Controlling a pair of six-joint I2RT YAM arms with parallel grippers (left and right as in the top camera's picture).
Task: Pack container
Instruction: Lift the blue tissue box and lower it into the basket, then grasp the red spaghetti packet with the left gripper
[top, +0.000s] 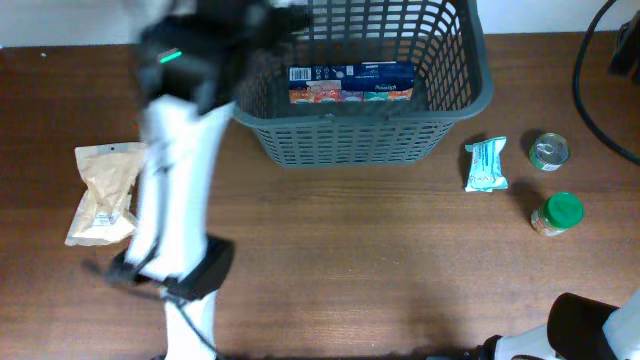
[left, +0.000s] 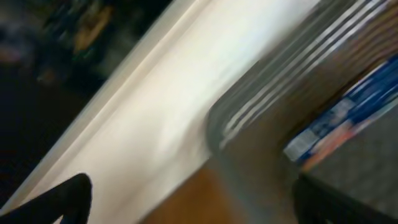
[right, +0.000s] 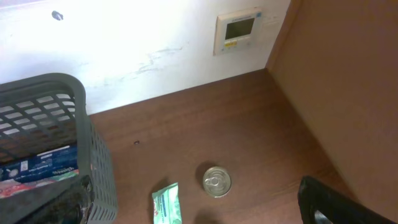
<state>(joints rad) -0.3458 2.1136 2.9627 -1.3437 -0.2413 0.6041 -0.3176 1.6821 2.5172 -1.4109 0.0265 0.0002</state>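
The container (top: 350, 138) stands at the far middle of the tabletop (top: 350, 250), with one blue box (top: 350, 82) lying flat inside it against the near wall. The left hand (left: 196, 208) hovers by the container's far left corner. Its wrist view is badly smeared, but the fingers (left: 68, 199) show wide apart with nothing between them. The right hand (right: 193, 208) hangs well back from the container on its right side, also spread and empty.

Four items wait outside the container. A beige pouch (top: 105, 190) lies well to its left. A mint packet (top: 487, 165) sits just beside its right front corner, a tin can (top: 548, 152) is a little farther right, and a green-lidded jar (top: 556, 212) is nearer the robot than the can.

Packing looks early, judging by the single box inside. The step in hand appears to be fetching the next item. For the left arm, that means swinging away from the container to the pouch, coming down over it with the fingers spread, then pinching it.
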